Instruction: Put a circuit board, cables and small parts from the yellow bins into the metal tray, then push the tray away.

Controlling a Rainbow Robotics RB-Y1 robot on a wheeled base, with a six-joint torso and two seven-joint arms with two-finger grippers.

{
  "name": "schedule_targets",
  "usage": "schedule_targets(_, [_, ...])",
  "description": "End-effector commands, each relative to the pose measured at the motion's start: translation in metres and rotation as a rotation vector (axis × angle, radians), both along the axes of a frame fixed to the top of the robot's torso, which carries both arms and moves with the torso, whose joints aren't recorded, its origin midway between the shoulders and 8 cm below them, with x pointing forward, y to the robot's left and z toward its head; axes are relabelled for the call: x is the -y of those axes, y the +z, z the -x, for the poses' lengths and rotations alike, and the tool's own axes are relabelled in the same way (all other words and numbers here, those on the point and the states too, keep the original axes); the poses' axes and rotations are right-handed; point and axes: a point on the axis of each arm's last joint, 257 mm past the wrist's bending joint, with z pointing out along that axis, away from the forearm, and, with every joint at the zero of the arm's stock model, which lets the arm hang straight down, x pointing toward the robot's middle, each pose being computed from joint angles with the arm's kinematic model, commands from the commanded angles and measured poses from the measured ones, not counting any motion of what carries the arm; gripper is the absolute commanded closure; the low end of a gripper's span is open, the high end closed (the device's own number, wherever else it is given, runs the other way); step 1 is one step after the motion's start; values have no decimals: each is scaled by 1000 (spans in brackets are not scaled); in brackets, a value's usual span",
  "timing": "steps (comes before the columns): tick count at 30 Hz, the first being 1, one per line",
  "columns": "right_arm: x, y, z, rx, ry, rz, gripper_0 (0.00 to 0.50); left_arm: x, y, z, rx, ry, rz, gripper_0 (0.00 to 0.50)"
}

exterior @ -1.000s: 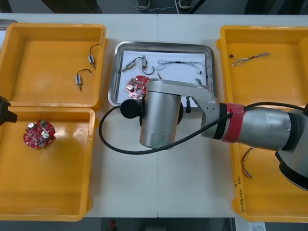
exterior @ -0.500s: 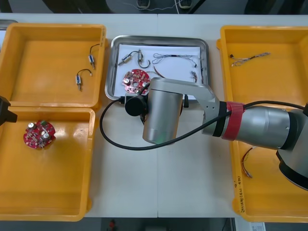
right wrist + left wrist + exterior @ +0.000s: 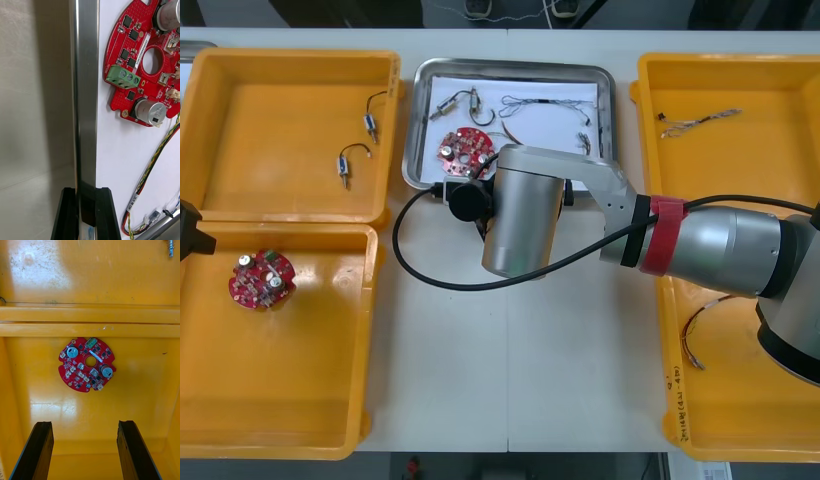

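1. While the right arm works at the middle of the table, the left gripper (image 3: 85, 424) hangs over the near left yellow bin (image 3: 330, 400), its fingers (image 3: 41, 450) standing wide apart with nothing between them
2. A red circuit board (image 3: 260, 280) lies flat on that bin's floor, apart from every wall; in the left wrist view it sits beyond the fingertips, short of the ridge where the two left bins meet
3. Behind it, the far left yellow bin (image 3: 280, 65) holds two small metal parts (image 3: 370, 122), each with a short black lead, lying apart from each other
4. The metal tray (image 3: 411, 140), white inside, stands at the far side of the table between the bins; a second red circuit board (image 3: 463, 152) lies in its near left part, with two more small metal parts (image 3: 463, 103) and thin cables (image 3: 545, 103) farther in
5. The right gripper (image 3: 87, 192) is clamped on the tray's near rim, one finger outside the wall and one inside; in the front view the silver wrist (image 3: 520, 215) covers it
6. A red and yellow cable (image 3: 157, 157) runs over the white lining just beside that board
7. The far right yellow bin (image 3: 650, 130) holds a twisted cable (image 3: 700, 120); the near right yellow bin (image 3: 680, 400) holds a thin cable (image 3: 692, 330), partly under the arm
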Motion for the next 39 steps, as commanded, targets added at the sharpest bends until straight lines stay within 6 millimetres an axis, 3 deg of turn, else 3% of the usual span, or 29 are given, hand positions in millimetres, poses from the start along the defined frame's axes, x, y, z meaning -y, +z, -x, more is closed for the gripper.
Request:
schedule_targets(1, [-30, 49, -20, 91, 69, -21, 500, -20, 14, 6, 19, -14, -79, 0])
schedule_targets(11, [-23, 60, -43, 132, 68, -38, 500, -20, 14, 6, 19, -14, -79, 0])
schedule_targets(19, [-29, 81, -61, 171, 90, -93, 500, -20, 14, 6, 19, -14, -79, 0])
schedule_targets(31, [-27, 88, -66, 188, 92, -96, 493, -20, 14, 6, 19, -14, -79, 0])
schedule_targets(32, [-26, 87, -66, 187, 89, -95, 445, -20, 14, 6, 19, -14, -79, 0])
schedule_targets(33, [-24, 87, -67, 187, 86, -93, 294, -20, 14, 6, 19, -14, -79, 0])
schedule_targets(34, [-24, 86, -67, 185, 84, -93, 222, -20, 14, 6, 19, -14, -79, 0])
schedule_targets(35, [-24, 86, -67, 186, 85, -93, 222, -20, 14, 6, 19, -14, -79, 0])
schedule_targets(36, [-24, 86, -67, 185, 86, -93, 35, -20, 14, 6, 19, -14, -79, 0])
schedule_targets(37, [-23, 85, -67, 185, 83, -92, 0, -20, 14, 6, 19, -14, -79, 0])
schedule_targets(39, [-23, 86, -68, 185, 83, -93, 0, -20, 14, 6, 19, -14, -79, 0])
